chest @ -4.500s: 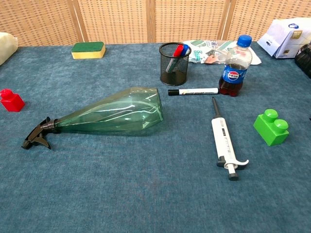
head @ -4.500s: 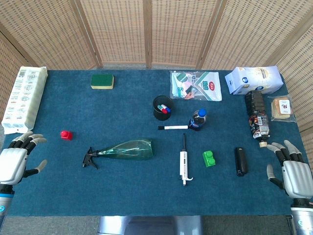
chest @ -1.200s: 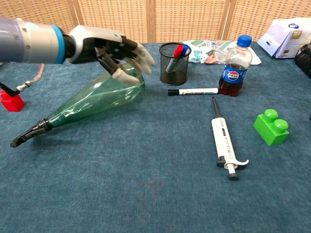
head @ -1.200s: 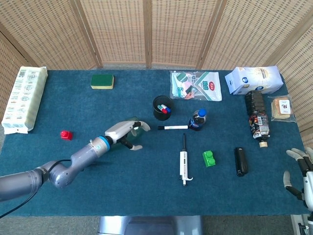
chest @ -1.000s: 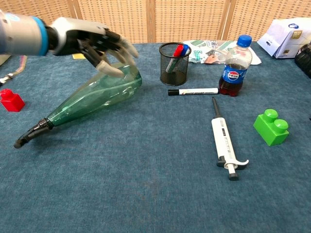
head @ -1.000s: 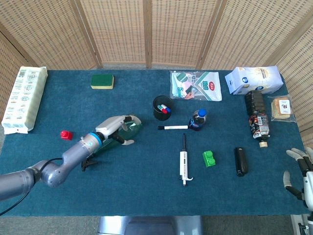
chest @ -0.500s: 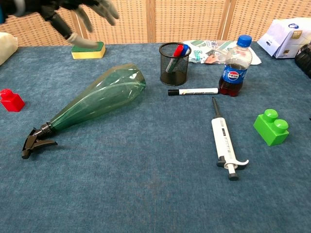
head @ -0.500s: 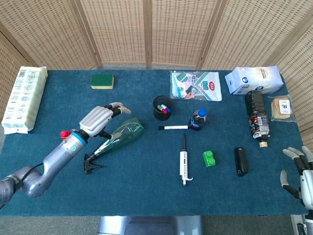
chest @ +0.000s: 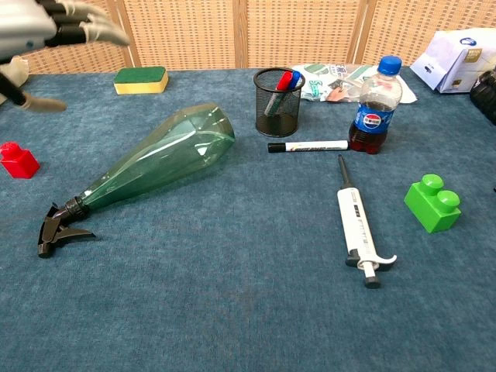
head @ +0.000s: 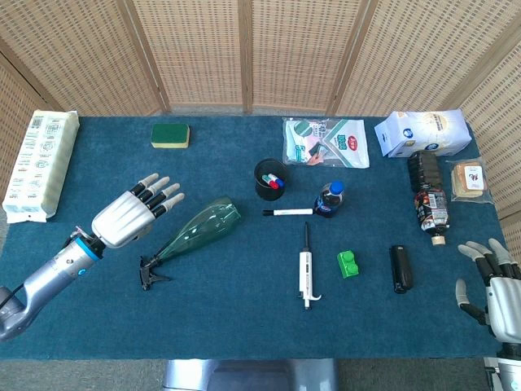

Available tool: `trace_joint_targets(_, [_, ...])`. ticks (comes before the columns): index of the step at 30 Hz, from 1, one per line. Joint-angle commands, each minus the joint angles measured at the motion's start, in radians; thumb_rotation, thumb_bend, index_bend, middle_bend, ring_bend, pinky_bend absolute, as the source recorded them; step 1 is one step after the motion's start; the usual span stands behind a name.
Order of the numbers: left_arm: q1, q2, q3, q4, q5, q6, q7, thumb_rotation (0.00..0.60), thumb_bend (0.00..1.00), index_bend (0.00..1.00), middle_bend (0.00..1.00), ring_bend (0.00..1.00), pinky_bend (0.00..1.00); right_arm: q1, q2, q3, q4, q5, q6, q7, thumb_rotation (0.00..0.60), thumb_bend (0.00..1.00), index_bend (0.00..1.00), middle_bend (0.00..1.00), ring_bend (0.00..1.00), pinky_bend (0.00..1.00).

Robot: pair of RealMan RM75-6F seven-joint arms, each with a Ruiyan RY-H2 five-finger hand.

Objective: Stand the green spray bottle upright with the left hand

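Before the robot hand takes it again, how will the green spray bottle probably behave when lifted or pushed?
The green spray bottle looks clear and empty, so it is probably light. Its thin-looking plastic may flex under a firm grip. It lies on its side with a rounded, tapering body, so a push may roll it in a curve. The left robot hand is open, apart from it.

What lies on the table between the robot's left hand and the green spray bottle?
Nothing: the head view shows only bare blue cloth between the open left hand and the green spray bottle, which lies on its side.
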Motion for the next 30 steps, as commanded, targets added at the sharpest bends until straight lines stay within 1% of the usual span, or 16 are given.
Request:
trace_joint_targets(1, [0.021, -0.075, 0.063, 0.178, 0.11, 0.114, -0.043, 0.6, 0.3, 0.0, 0.0, 0.0, 0.1, 0.004, 0.001, 0.002, -0.012, 0.003, -0.004, -0.013, 0.6, 0.56, 0.22, 0.22, 0.06, 0.14])
trace_joint_targets(5, [0.037, -0.162, 0.087, 0.335, 0.16, 0.207, -0.112, 0.6, 0.29, 0.0, 0.0, 0.0, 0.07, 0.009, 0.003, 0.006, -0.028, 0.005, -0.006, -0.021, 0.6, 0.56, 0.22, 0.22, 0.06, 0.14])
trace_joint_targets(10, [0.048, -0.235, 0.109, 0.465, 0.186, 0.262, -0.164, 0.6, 0.29, 0.0, 0.0, 0.0, 0.04, 0.013, 0.006, 0.004, -0.042, 0.007, -0.013, -0.036, 0.6, 0.56, 0.22, 0.22, 0.06, 0.14])
trace_joint_targets(14, [0.059, -0.272, 0.12, 0.532, 0.178, 0.285, -0.226, 0.6, 0.28, 0.0, 0.0, 0.0, 0.04, 0.015, 0.01, 0.005, -0.053, 0.007, -0.014, -0.044, 0.6, 0.56, 0.22, 0.22, 0.06, 0.14])
trace_joint_targets(17, [0.077, -0.282, 0.113, 0.53, 0.137, 0.281, -0.287, 0.6, 0.28, 0.0, 0.0, 0.0, 0.04, 0.017, 0.011, 0.004, -0.06, 0.008, -0.018, -0.051, 0.6, 0.56, 0.22, 0.22, 0.06, 0.14])
trace_joint_targets(19, [0.087, -0.268, 0.108, 0.489, 0.099, 0.245, -0.316, 0.6, 0.28, 0.0, 0.0, 0.0, 0.05, 0.018, 0.012, 0.004, -0.061, 0.009, -0.019, -0.052, 0.6, 0.56, 0.22, 0.22, 0.06, 0.14])
trace_joint_targets(21, [0.091, -0.223, 0.104, 0.388, 0.049, 0.173, -0.319, 0.6, 0.28, 0.0, 0.0, 0.0, 0.07, 0.02, 0.012, 0.003, -0.062, 0.009, -0.022, -0.052, 0.6, 0.56, 0.22, 0.22, 0.06, 0.14])
trace_joint_targets(26, [0.071, -0.125, 0.091, 0.163, 0.0, 0.098, -0.327, 0.6, 0.28, 0.0, 0.0, 0.0, 0.08, 0.024, 0.011, 0.002, -0.058, 0.01, -0.027, -0.046, 0.6, 0.56, 0.22, 0.22, 0.06, 0.14])
trace_joint_targets(30, [0.045, -0.058, 0.071, -0.018, -0.048, 0.034, -0.379, 0.6, 0.28, 0.0, 0.0, 0.0, 0.17, 0.019, 0.013, 0.001, -0.053, 0.012, -0.021, -0.036, 0.6, 0.56, 0.22, 0.22, 0.06, 0.14])
